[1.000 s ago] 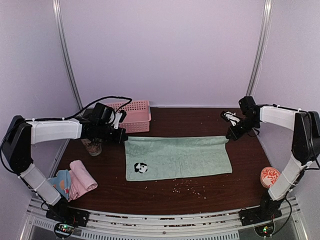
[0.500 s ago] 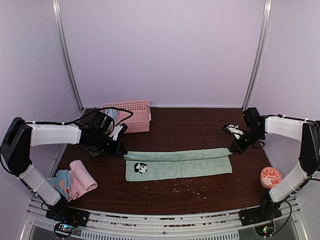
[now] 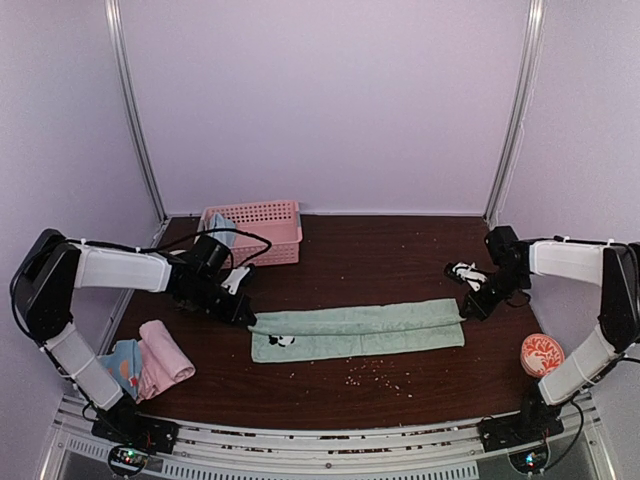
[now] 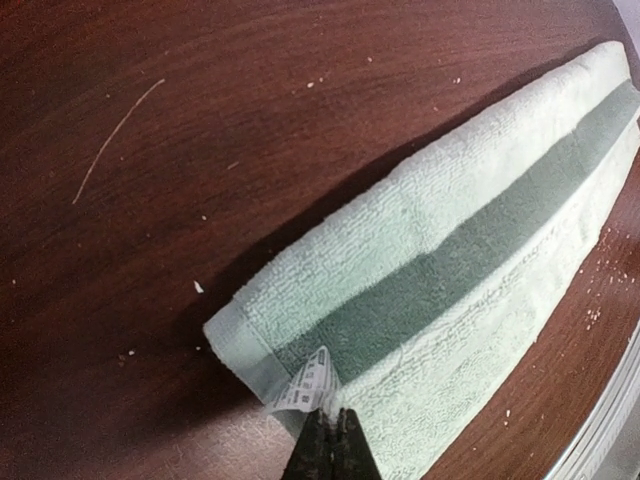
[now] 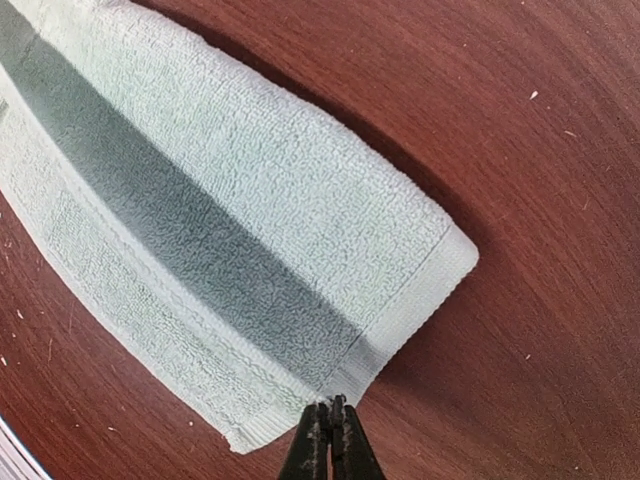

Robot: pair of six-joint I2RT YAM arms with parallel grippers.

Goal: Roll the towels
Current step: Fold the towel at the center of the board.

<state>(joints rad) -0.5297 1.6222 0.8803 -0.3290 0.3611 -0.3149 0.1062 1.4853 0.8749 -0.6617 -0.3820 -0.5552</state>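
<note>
The pale sage green towel (image 3: 360,330) lies across the table's middle, its far half folded over toward the near edge, a panda patch just showing at its left. My left gripper (image 3: 246,318) is shut on the folded edge at the towel's left end; the left wrist view shows the closed tips (image 4: 330,428) pinching the towel (image 4: 450,250) beside its white tag (image 4: 306,384). My right gripper (image 3: 464,312) is shut on the right end; its tips (image 5: 331,412) pinch the towel's hem (image 5: 220,210). A rolled pink towel (image 3: 166,352) and a blue orange-dotted towel (image 3: 117,362) lie at the near left.
A pink perforated basket (image 3: 262,232) stands at the back left with light blue cloth (image 3: 221,224) in it. An orange-patterned cup (image 3: 541,353) stands near the right edge. Crumbs (image 3: 375,372) dot the table.
Both grippers have pulled the towel's far edge toward the near edge, folding the spread towel into a narrow band. The panda patch is now mostly covered.
</note>
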